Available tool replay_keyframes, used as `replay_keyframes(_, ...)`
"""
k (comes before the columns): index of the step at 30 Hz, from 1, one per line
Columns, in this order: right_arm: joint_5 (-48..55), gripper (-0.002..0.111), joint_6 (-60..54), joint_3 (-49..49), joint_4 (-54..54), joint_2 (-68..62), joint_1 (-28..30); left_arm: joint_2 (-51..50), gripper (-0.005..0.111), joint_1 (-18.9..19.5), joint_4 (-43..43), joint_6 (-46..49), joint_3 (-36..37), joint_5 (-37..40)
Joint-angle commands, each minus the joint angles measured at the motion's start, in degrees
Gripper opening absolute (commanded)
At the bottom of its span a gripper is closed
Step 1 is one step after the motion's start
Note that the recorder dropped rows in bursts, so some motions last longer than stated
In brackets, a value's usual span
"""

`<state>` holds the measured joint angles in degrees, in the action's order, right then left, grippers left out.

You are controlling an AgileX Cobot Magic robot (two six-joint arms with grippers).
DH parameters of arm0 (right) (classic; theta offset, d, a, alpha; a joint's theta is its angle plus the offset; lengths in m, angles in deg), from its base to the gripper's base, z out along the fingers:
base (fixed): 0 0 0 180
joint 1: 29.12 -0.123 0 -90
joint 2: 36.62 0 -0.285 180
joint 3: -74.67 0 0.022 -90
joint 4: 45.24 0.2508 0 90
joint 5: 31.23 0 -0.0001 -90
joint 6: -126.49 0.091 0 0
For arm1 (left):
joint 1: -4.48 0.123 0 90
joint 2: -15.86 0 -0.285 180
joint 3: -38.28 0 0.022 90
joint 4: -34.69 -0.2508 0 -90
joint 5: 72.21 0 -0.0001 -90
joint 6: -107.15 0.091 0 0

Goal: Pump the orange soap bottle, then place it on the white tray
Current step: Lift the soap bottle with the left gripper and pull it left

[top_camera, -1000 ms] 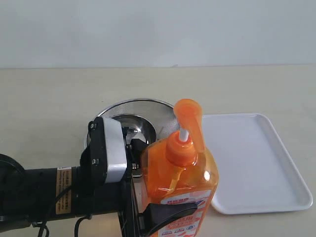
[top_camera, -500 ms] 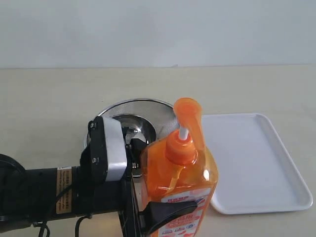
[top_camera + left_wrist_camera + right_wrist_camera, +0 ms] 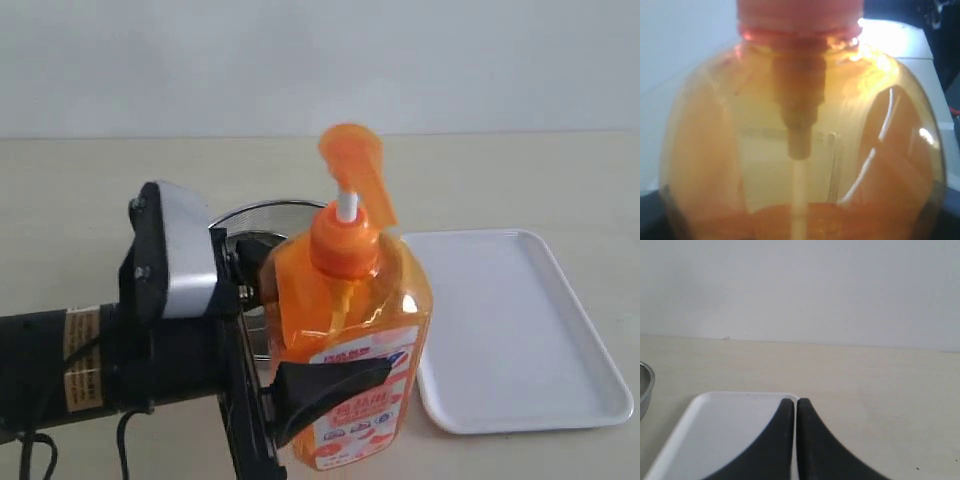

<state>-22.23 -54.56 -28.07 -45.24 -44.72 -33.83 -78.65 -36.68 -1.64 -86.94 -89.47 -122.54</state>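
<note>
orange soap bottle (image 3: 345, 330): translucent orange, orange pump head on a white stem, stem extended, white-red label with blue lettering low on the front. Body leans slightly, spout points toward the right. Clamped at label height by the left gripper (image 3: 380, 365). The base is off the table (image 3: 90, 190).
white tray (image 3: 520, 340): rectangular, rounded corners, low rim, flat on the table, just right of the bottle.

Beige table (image 3: 90, 190), white tray (image 3: 510, 320) lying flat on it, steel bowl (image 3: 275, 205) nearby
</note>
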Motion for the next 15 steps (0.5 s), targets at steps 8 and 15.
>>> replay_keyframes(8,-2.6,0.000,-0.1,0.0,0.0,0.3,0.2,18.9,0.005,-0.1,10.6,1.3,-0.3,14.7)
replay_keyframes(15,-4.1,0.000,2.1,0.0,0.0,0.3,0.2,33.4,0.005,-0.1,50.9,35.2,-0.3,25.6)
